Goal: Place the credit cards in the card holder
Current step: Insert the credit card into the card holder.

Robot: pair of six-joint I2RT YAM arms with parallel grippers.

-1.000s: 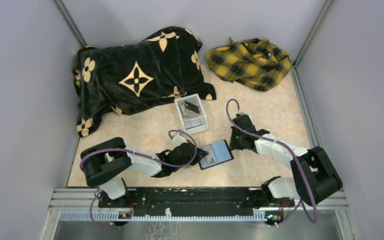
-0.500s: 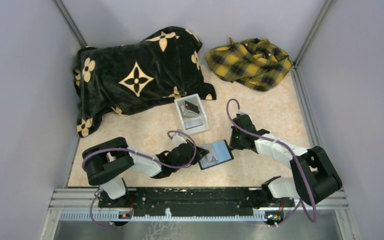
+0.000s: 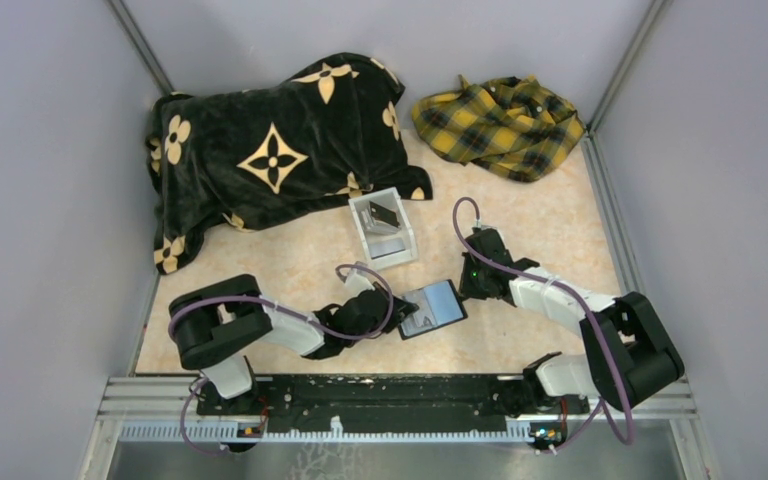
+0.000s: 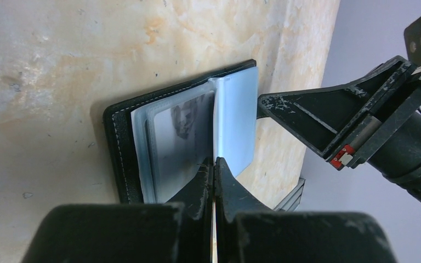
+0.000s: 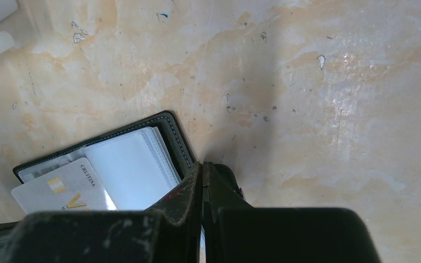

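Note:
The card holder (image 3: 444, 298) lies open on the table between both arms, its black stitched border (image 4: 117, 143) and pale sleeves (image 5: 137, 164) showing. My left gripper (image 3: 407, 320) (image 4: 215, 160) is shut on a silver credit card (image 3: 419, 322) (image 5: 60, 189), held edge-on over the holder's left half. My right gripper (image 3: 467, 290) (image 5: 203, 164) is shut, its tips at the holder's right edge beside the strap clasp (image 5: 231, 182); I see nothing between them. Several more credit cards, one dark (image 3: 384, 214) and the others pale (image 3: 388, 246), sit in the white box.
The clear-white open box (image 3: 406, 232) stands just behind the card holder. A black blanket with gold flowers (image 3: 270, 150) covers the back left, and a yellow plaid cloth (image 3: 505, 125) lies at the back right. Grey walls close in both sides.
My left arm has crept slightly to the right, keeping the card over the card holder. The right arm has stayed put.

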